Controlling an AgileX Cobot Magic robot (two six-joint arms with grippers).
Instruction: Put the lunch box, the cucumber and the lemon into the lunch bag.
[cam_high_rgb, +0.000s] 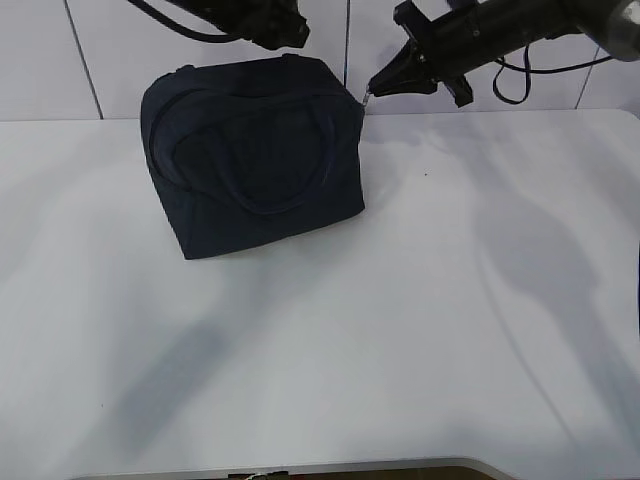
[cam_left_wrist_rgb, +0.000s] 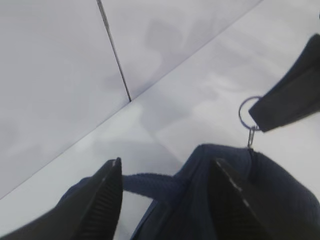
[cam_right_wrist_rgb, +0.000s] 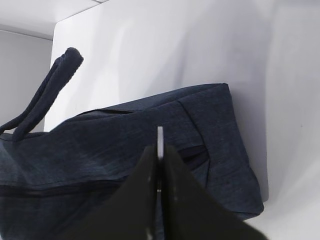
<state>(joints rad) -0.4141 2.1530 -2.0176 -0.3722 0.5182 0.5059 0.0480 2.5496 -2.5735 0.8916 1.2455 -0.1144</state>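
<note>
The dark navy lunch bag (cam_high_rgb: 255, 155) stands at the back of the white table (cam_high_rgb: 400, 320), its top closed and one loop handle (cam_high_rgb: 285, 150) lying on its front. My right gripper (cam_high_rgb: 372, 88) is shut on the metal ring pull (cam_right_wrist_rgb: 160, 136) at the bag's upper right corner. The left wrist view shows that ring (cam_left_wrist_rgb: 248, 111) pinched in the right fingertips (cam_left_wrist_rgb: 285, 107). My left gripper (cam_left_wrist_rgb: 167, 172) is part open above and behind the bag's (cam_left_wrist_rgb: 280, 200) top edge, with a gap at its left finger. The lunch box, the cucumber and the lemon are out of view.
A white panelled wall (cam_high_rgb: 60, 60) rises directly behind the bag. The table's front edge (cam_high_rgb: 300, 468) runs along the bottom of the exterior view. A cable (cam_high_rgb: 520, 70) hangs from the right arm above the table's back right.
</note>
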